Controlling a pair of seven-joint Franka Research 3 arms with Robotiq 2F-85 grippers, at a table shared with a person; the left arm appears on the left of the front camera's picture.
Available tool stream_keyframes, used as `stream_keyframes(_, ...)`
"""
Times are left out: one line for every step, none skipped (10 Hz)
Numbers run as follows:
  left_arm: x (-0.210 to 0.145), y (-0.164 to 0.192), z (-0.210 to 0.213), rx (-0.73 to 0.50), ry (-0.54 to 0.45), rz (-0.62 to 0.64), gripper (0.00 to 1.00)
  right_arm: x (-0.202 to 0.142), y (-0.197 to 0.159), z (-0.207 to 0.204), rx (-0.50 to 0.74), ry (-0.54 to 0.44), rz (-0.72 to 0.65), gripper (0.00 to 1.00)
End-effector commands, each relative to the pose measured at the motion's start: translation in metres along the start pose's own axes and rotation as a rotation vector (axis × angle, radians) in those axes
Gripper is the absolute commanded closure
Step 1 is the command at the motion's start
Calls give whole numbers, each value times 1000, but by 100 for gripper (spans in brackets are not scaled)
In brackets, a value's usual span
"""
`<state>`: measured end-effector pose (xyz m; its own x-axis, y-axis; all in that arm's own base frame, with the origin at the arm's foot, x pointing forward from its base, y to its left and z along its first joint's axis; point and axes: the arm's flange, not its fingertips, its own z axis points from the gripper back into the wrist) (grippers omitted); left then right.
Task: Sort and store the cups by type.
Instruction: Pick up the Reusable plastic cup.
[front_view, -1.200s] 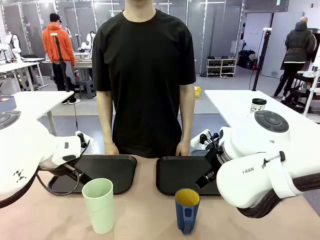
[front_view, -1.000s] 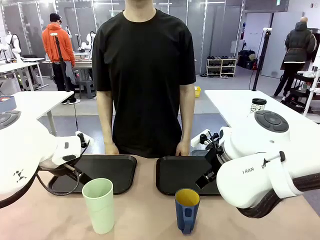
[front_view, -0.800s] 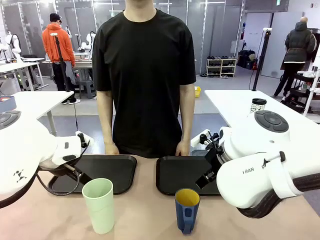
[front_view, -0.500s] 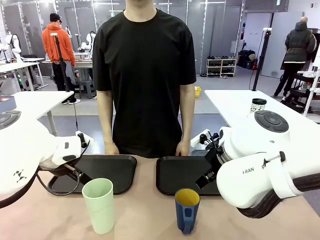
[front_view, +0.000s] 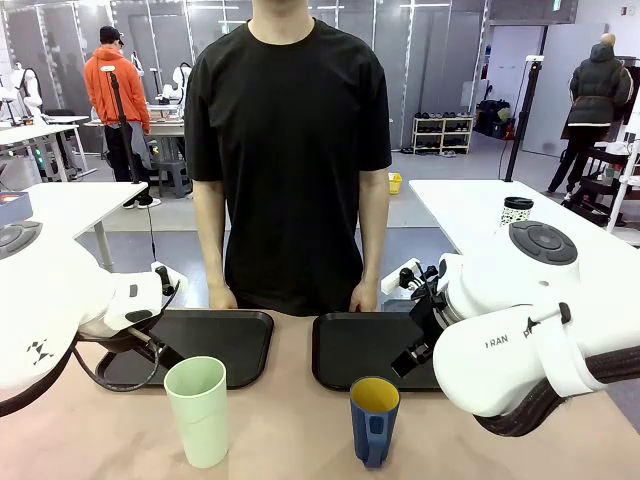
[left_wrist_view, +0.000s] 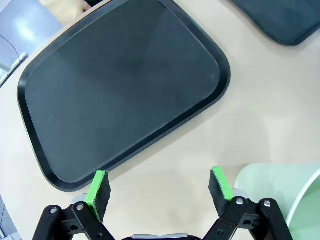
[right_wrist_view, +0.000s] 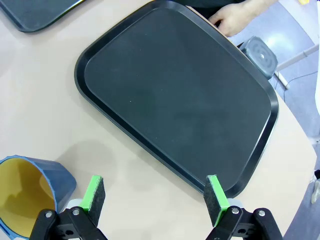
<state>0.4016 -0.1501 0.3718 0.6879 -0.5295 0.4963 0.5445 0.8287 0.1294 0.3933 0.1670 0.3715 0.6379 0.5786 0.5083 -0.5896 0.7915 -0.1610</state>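
One tumbler (front_view: 200, 410), one mug (front_view: 374, 420), two trays (front_view: 225, 340) (front_view: 355, 350).
You see the green tumbler before the left tray, the blue mug before the right, both on the surface (front_view: 290, 435); left jaws and right jaws spread, empty.

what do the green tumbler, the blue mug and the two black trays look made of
Mint-green tumbler: probably plastic, matte, with a thin even wall. Dark blue mug: plastic or glazed ceramic, hard to tell; faceted sides, faint sheen, yellow inside. Left black tray and right black tray: likely moulded plastic, semi-matte, with rounded raised rims.
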Motion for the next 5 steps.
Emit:
stream_keyframes(0, 0, 0, 0, 0, 0, 0, 0, 0, 0, 0, 0, -3, 0)
stream_keyframes(0, 0, 0, 0, 0, 0, 0, 0, 0, 0, 0, 0, -3, 0)
stream_keyframes(0, 0, 0, 0, 0, 0, 0, 0, 0, 0, 0, 0, -3, 0)
stream_keyframes(0, 0, 0, 0, 0, 0, 0, 0, 0, 0, 0, 0, -3, 0)
stream_keyframes(0, 0, 0, 0, 0, 0, 0, 0, 0, 0, 0, 0, -3, 0)
